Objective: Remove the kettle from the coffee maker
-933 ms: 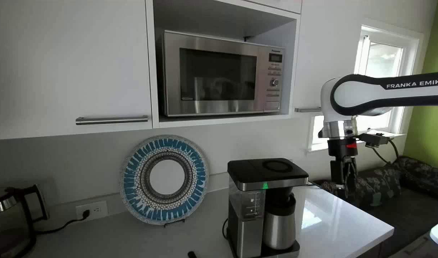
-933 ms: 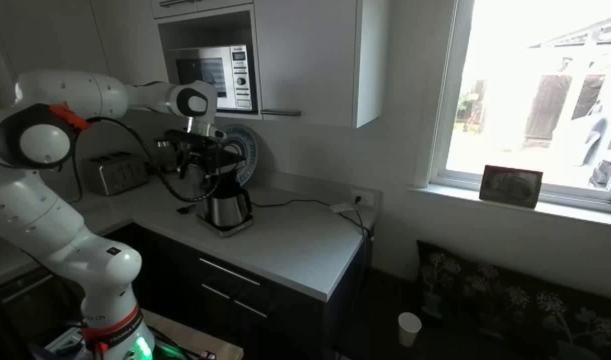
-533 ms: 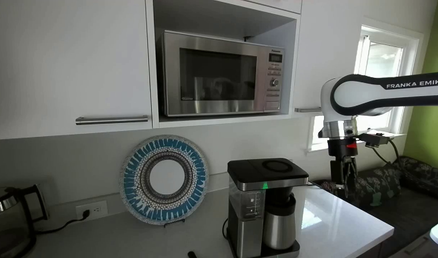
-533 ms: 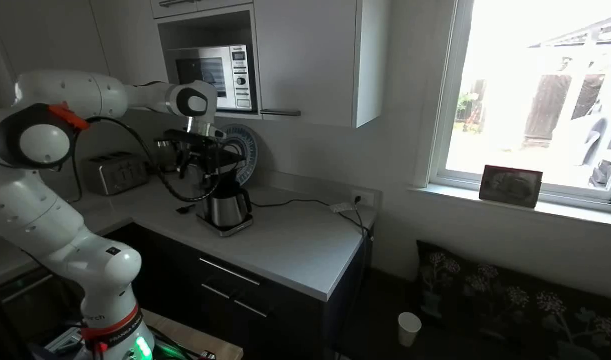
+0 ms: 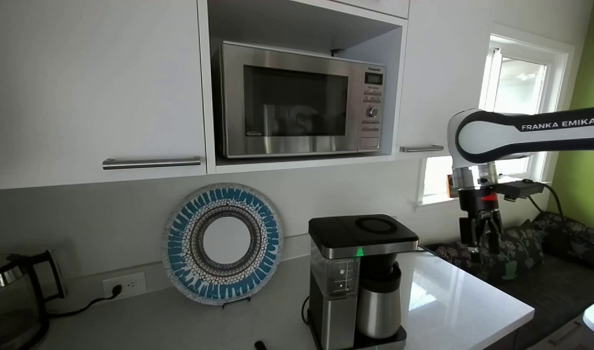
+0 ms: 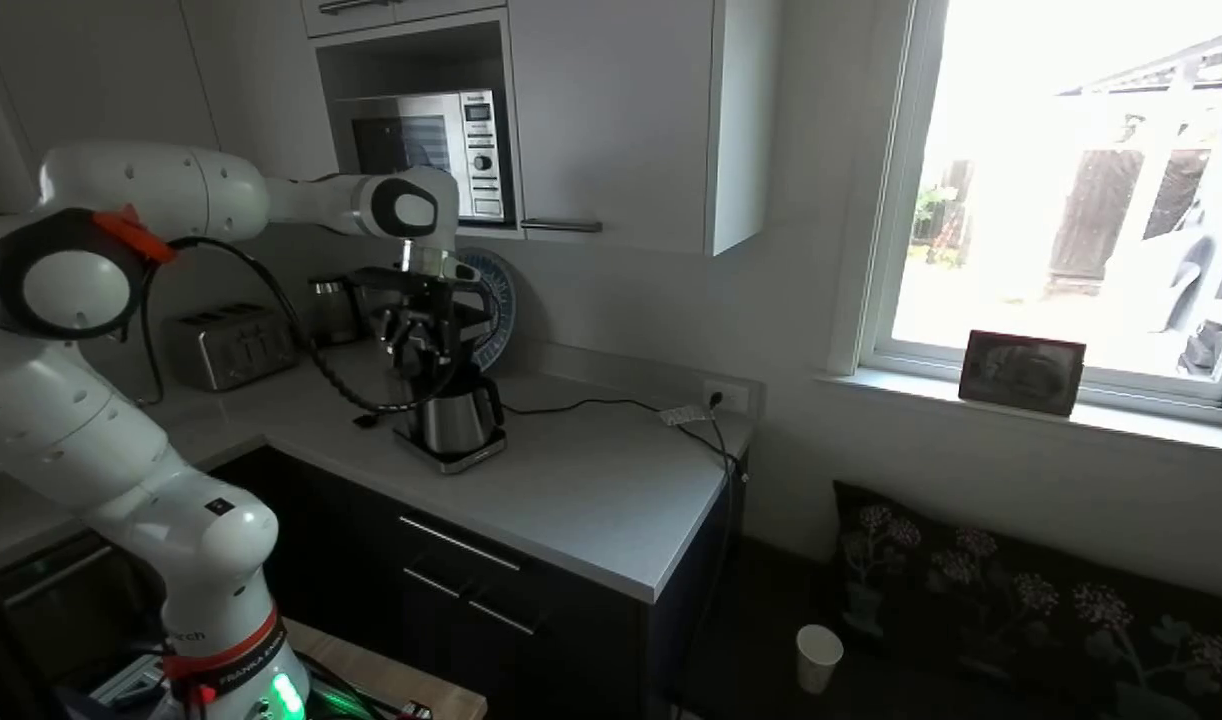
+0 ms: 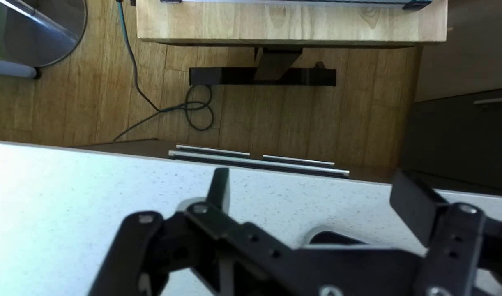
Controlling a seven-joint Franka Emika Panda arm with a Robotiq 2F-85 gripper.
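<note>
White cabinets, bright window, green wall, wooden plank floor

I have my arm in from the right edge, jaws pointing down, apart from the coffee maker; the kettle stands upright on the machine's base, under its overhanging top; a blue-ringed plate leans at the back of the desk; a microwave sits in the cabinet niche above.

Coffee maker: part-hidden behind gripper, exterior view | Glass kettle, well apart from coffee maker: cropped, exterior view
</note>
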